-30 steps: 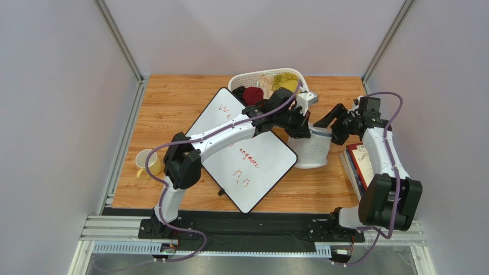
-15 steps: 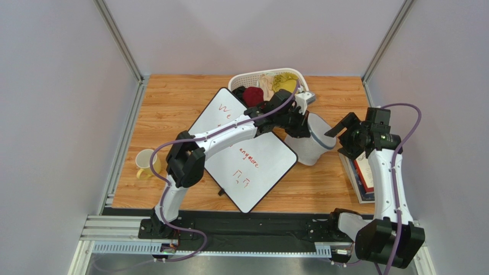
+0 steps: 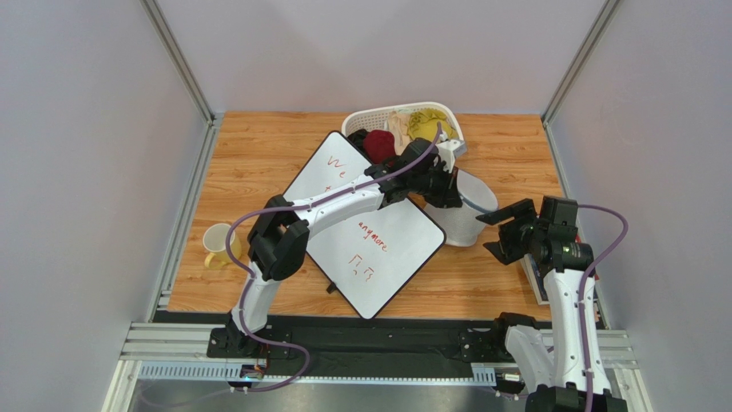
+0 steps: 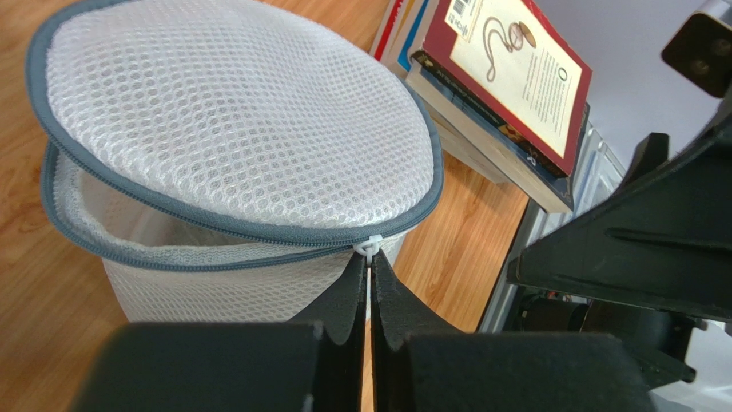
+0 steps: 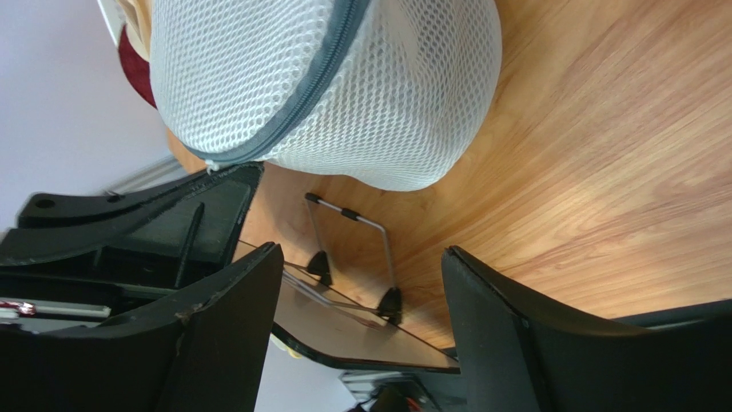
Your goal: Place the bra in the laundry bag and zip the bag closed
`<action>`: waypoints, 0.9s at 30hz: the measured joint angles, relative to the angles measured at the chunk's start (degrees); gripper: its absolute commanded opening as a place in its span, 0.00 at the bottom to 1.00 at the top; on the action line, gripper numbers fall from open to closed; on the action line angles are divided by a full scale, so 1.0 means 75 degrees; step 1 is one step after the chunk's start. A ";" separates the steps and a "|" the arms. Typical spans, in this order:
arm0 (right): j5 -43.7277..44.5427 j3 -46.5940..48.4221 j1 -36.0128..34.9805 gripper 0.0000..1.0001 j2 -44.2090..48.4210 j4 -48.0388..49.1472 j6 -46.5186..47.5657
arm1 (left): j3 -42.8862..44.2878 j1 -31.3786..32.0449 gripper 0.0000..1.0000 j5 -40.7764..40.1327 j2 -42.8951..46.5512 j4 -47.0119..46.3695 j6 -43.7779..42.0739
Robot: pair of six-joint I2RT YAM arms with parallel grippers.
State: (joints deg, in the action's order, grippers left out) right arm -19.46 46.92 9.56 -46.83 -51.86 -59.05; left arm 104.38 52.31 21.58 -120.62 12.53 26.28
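The laundry bag (image 3: 468, 215) is a white mesh pouch with a grey zipper band, standing right of the whiteboard. My left gripper (image 3: 447, 190) is shut on its white zipper pull (image 4: 369, 246). In the left wrist view the bag (image 4: 232, 120) has its zipper joined at the pull and gaping open to the left. My right gripper (image 3: 491, 233) is open and empty, to the near right of the bag and apart from it. In the right wrist view it (image 5: 361, 257) hangs over bare wood with the bag (image 5: 344, 86) beyond. The bra does not show in any view.
A whiteboard (image 3: 365, 227) on a wire stand (image 5: 356, 257) lies left of the bag. A white slotted basket (image 3: 371, 117) with yellow and dark red garments stands at the back. A stack of books (image 4: 507, 69) lies at the right edge. A yellow mug (image 3: 219, 245) sits at the left.
My right gripper has left the bag's right rim and drawn back toward the near right. The left gripper, still on the zipper pull, has dipped slightly.
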 measured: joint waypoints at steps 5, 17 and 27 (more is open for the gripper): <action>-0.0020 -0.0621 -0.0122 0.70 0.0160 0.0723 -0.1274 | -0.0597 0.0000 0.00 0.0195 0.0172 -0.0300 0.0149; 0.0050 -0.0434 -0.0673 0.37 -0.1172 0.1947 -0.2212 | -0.0982 0.0006 0.00 0.0758 0.0525 -0.0758 0.0239; 0.0166 -0.0163 -0.0670 0.00 -0.1588 0.2145 -0.1682 | -0.0941 0.0035 0.00 0.0641 0.0557 -0.0303 0.0009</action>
State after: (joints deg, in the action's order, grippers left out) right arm -18.22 45.69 4.54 -58.74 -35.77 -71.66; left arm 97.32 52.58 26.39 -116.44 10.26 26.35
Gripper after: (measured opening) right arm 0.020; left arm 0.006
